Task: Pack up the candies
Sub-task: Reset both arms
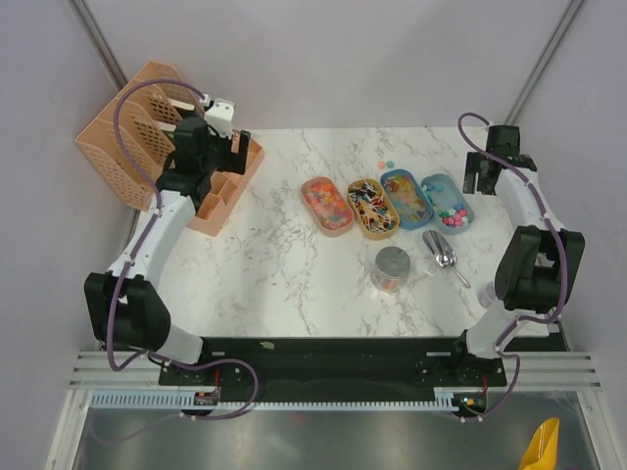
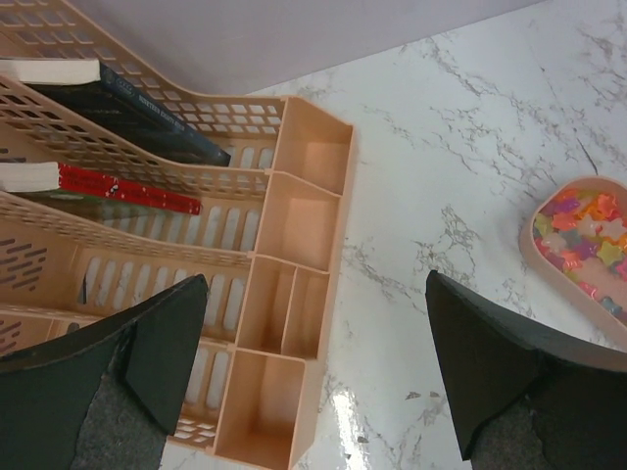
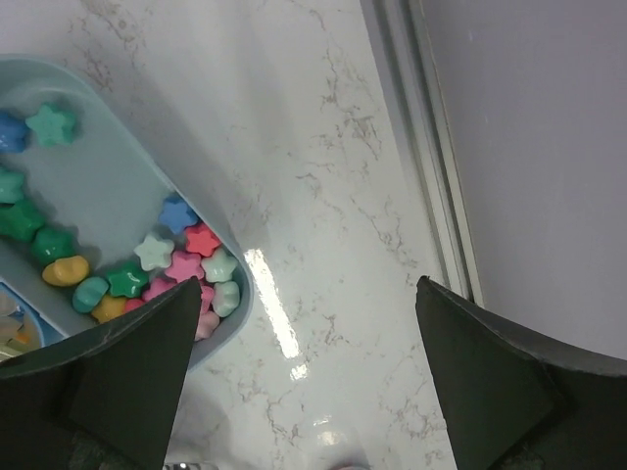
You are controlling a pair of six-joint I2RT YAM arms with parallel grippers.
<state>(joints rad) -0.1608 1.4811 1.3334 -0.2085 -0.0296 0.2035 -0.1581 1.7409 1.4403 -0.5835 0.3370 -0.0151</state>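
Four oval trays sit in a row on the marble table. The candies fill them: pastel pieces in the left orange tray, dark wrapped pieces in the second orange tray, mixed pieces in a blue tray, and coloured pieces in the right blue tray. My left gripper is open and empty above the peach organiser, far left of the trays; its wrist view shows the left orange tray at the right edge. My right gripper is open and empty beside the right blue tray, where star candies show.
A clear jar with a grey lid stands in front of the trays, and a metal scoop lies to its right. A few loose candies lie behind the trays. The organiser holds books. The table's right edge is close.
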